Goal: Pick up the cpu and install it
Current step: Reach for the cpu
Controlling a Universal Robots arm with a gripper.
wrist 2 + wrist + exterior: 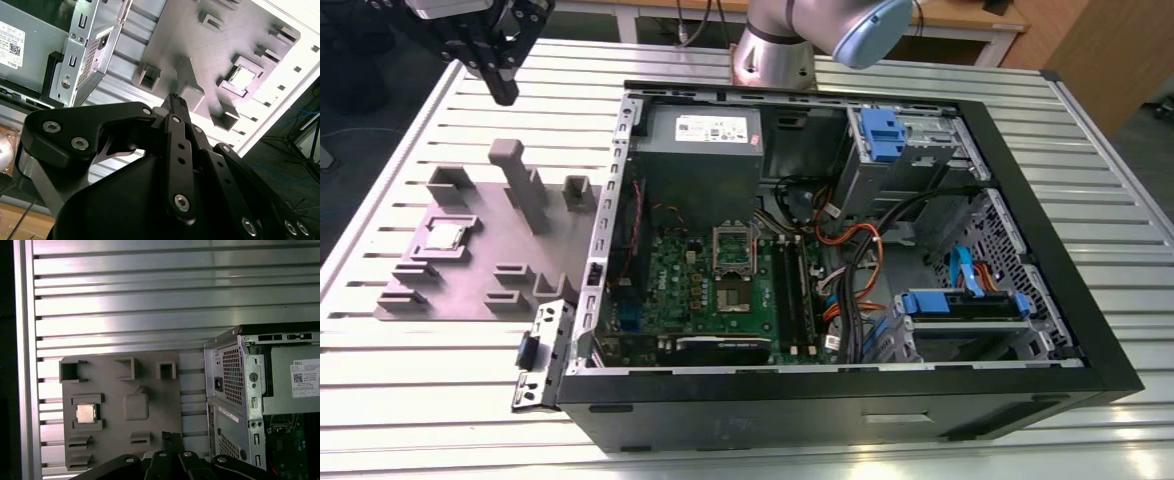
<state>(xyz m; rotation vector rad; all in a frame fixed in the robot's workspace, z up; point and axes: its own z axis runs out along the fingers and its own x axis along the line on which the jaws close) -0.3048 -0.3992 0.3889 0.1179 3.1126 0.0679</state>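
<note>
The cpu (447, 235) is a small silvery square lying in a recess of the grey fixture plate (474, 290), at the exterior view's left beside the open computer case (854, 400). It also appears in both wrist views, as the cpu (85, 413) and the cpu (243, 77). My gripper (503, 92) hangs high above the plate's far end, well apart from the chip, its black fingers shut together with nothing between them. Inside the case, the silver socket frame (734, 248) sits on the green motherboard (680, 275).
The fixture plate carries a tall grey post (518, 180) and several low grey blocks. The case holds a power supply (700, 135), blue drive brackets (881, 130) and bundled cables (854, 270). Everything rests on a ribbed metal table (427, 360). The arm's base (774, 55) stands behind the case.
</note>
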